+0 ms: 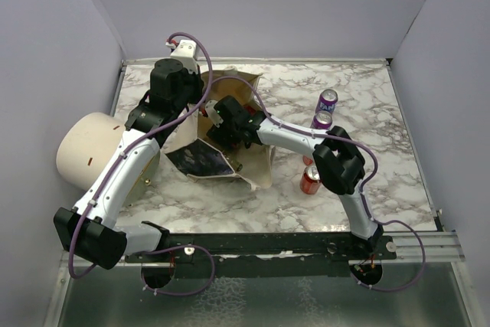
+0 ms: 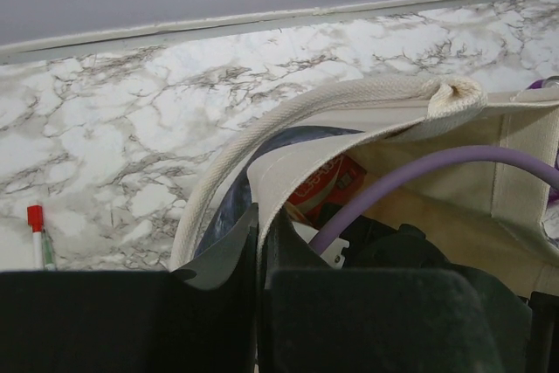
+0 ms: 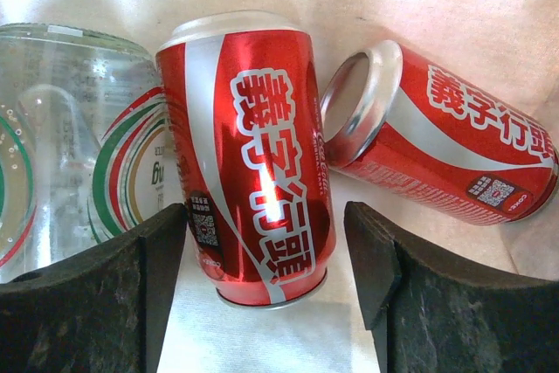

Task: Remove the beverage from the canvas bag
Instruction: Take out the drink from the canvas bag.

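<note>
The canvas bag stands open mid-table, its black printed panel facing the arms. My left gripper is shut on the bag's cloth rim, holding the mouth open. My right gripper reaches down inside the bag and is open. A red beverage can lies on the cloth bottom between its fingers; the left finger is close against it and the right finger stands apart. A second red can lies on its side to the right, and a clear bottle to the left.
Two purple cans and two red cans stand on the marble table right of the bag. A cream cylinder lies at the left edge. A red-capped pen is on the table. Grey walls enclose three sides.
</note>
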Available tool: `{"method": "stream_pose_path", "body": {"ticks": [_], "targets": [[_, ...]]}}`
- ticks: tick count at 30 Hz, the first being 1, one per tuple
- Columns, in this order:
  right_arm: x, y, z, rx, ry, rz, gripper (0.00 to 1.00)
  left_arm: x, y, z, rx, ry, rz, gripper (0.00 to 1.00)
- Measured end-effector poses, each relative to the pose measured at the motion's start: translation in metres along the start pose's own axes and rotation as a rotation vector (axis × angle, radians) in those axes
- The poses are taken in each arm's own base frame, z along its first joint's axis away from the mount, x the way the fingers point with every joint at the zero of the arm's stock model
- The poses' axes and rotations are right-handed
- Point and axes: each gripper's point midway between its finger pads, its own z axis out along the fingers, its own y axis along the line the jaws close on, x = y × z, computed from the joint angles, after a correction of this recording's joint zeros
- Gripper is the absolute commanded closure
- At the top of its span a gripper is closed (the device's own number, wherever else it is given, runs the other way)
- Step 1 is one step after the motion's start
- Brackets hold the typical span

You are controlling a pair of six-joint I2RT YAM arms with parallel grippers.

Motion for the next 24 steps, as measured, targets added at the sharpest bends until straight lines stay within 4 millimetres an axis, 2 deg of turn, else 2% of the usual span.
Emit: {"method": "stream_pose_path", "body": {"ticks": [9, 16, 20, 24], "targets": [[0.003, 0.000, 0.000, -0.002, 0.012, 0.004, 0.29, 0.000, 0.000, 0.000, 0.000, 0.000, 0.000, 1.00], [0.012, 0.002, -0.002, -0.006, 0.042, 0.024, 0.27, 0.000, 0.000, 0.000, 0.000, 0.000, 0.000, 1.00], [0.029, 0.004, -0.005, -0.007, 0.099, 0.019, 0.25, 0.000, 0.000, 0.000, 0.000, 0.000, 0.000, 1.00], [0.036, 0.003, -0.004, -0.005, 0.118, 0.027, 0.24, 0.000, 0.000, 0.000, 0.000, 0.000, 0.000, 1.00]]}}
